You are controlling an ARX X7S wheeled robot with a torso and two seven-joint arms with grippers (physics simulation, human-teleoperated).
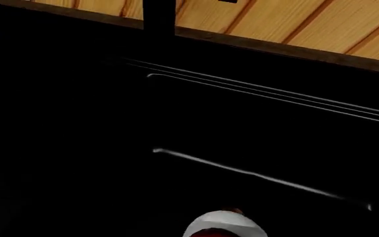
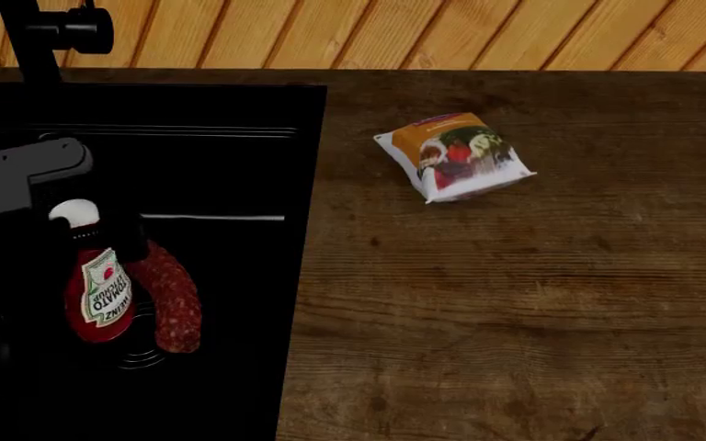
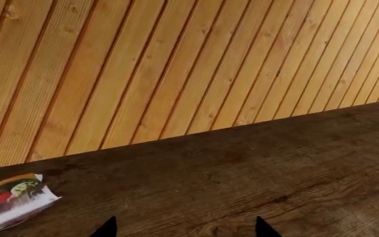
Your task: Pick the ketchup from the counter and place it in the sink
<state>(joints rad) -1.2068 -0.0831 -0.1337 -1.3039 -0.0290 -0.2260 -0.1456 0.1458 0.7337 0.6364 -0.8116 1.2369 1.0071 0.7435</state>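
The ketchup [image 2: 104, 294], a red bottle with a white cap and a Heinz label, lies on its side inside the black sink [image 2: 231, 184], over the drain. My left gripper [image 2: 98, 266] reaches down from its grey wrist and is closed round the bottle's upper part. Its black fingers barely show against the basin. In the left wrist view only the white cap [image 1: 224, 224] shows, over the sink's floor [image 1: 176, 123]. My right gripper [image 3: 184, 229] is open and empty above the dark wood counter [image 3: 242, 187], far from the sink.
A speckled red sausage [image 2: 172, 299] lies in the sink, touching the bottle's right side. The black faucet [image 2: 34, 37] stands at the sink's back left. A chips bag [image 2: 455, 154] lies on the counter [image 2: 513, 294] near the slatted wall.
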